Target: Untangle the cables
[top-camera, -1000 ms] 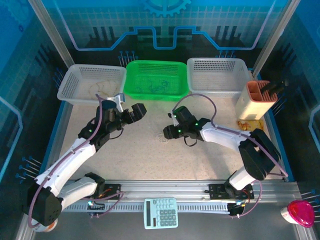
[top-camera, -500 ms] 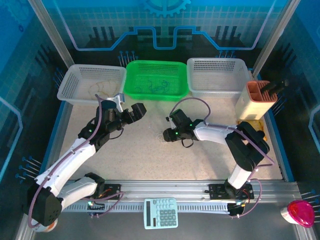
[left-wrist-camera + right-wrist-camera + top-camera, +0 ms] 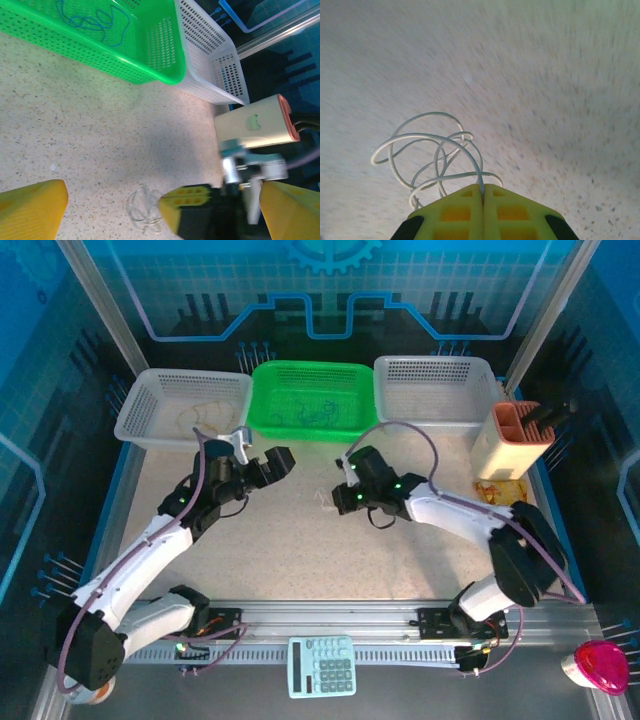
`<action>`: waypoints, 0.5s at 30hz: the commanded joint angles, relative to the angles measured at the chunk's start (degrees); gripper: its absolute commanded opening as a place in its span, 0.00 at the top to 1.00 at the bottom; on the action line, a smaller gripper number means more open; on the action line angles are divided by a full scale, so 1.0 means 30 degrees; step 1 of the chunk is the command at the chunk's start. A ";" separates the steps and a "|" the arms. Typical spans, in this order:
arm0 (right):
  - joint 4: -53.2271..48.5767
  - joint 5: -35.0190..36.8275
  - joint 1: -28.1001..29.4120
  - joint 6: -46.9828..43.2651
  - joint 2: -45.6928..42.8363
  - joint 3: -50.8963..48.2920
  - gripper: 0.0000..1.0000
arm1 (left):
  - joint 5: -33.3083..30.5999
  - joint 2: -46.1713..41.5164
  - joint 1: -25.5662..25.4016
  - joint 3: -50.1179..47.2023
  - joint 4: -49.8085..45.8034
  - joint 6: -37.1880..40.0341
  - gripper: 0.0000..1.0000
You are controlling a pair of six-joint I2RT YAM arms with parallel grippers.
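A curly white cable (image 3: 427, 145) hangs in loose loops above the speckled table. My right gripper (image 3: 482, 187) is shut on one strand of it, the yellow fingers pressed together. From above, the right gripper (image 3: 336, 502) sits mid-table with the white cable (image 3: 322, 503) at its tip. My left gripper (image 3: 262, 455) hangs open to its left, apart from the cable. In the left wrist view its yellow fingers (image 3: 30, 207) stand wide, with the white cable (image 3: 140, 210) and the right gripper (image 3: 167, 207) between them further off. Blue cables (image 3: 310, 415) lie in the green basket (image 3: 265, 425).
A white basket (image 3: 135, 425) at back left holds a pale cord (image 3: 195, 415). Another white basket (image 3: 435, 420) stands at back right, next to a cream and orange holder (image 3: 505, 445). A calculator (image 3: 322, 665) lies at the near edge and a pink object (image 3: 600, 667) at near right.
My right gripper has closed on the white cable and drawn slightly back, its arm swinging. The left arm has not moved.
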 commanded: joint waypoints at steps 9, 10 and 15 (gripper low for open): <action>0.0558 -0.2852 -0.2118 0.1322 -0.3224 0.1037 1.00 | 0.5501 0.1708 0.0074 -0.0151 0.5841 -0.0927 0.04; 0.0602 -0.3117 -0.2210 0.1460 -0.3195 0.1067 1.00 | 0.6015 0.1960 0.0074 -0.0152 0.6453 -0.1027 0.10; 0.1041 -0.4306 -0.2621 0.2064 -0.3079 0.0873 1.00 | 0.7466 0.2841 0.0074 -0.0064 0.7859 -0.0858 0.32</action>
